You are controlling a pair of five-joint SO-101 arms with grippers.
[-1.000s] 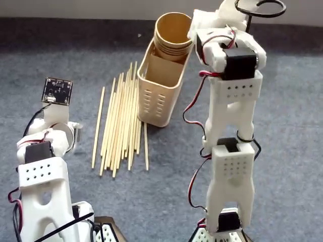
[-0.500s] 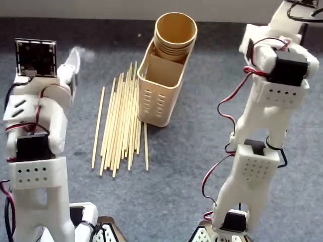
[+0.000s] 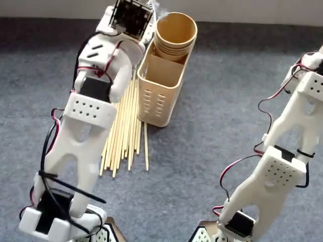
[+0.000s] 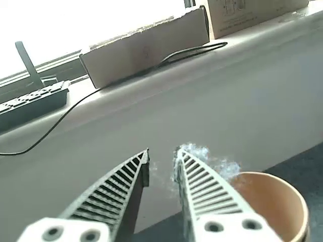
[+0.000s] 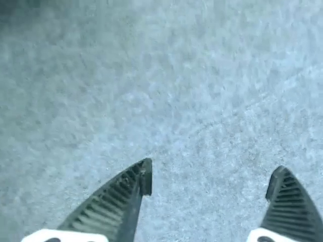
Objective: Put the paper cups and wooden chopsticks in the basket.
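A stack of paper cups [image 3: 175, 31] stands in the far end of the beige basket [image 3: 157, 98]. Several wooden chopsticks [image 3: 127, 128] lie in a bundle on the carpet left of the basket, partly covered by my left arm. My left gripper [image 3: 155, 10] is raised at the far edge, just left of the cup stack. In the left wrist view the left gripper [image 4: 162, 157] is narrowly open with nothing in it, the cup rim [image 4: 275, 199] beside one finger. My right gripper [image 5: 213, 172] hangs wide open over bare carpet.
The right arm [image 3: 295, 113] leans toward the right edge, away from the basket. Grey carpet [image 3: 217, 116] lies open between the basket and that arm. A pale wall, a cable and cardboard boxes [image 4: 146, 48] stand behind the table.
My left arm has swung from the near left up across the chopsticks to the far side beside the cups. The right arm has pulled away from the cup stack toward the right edge.
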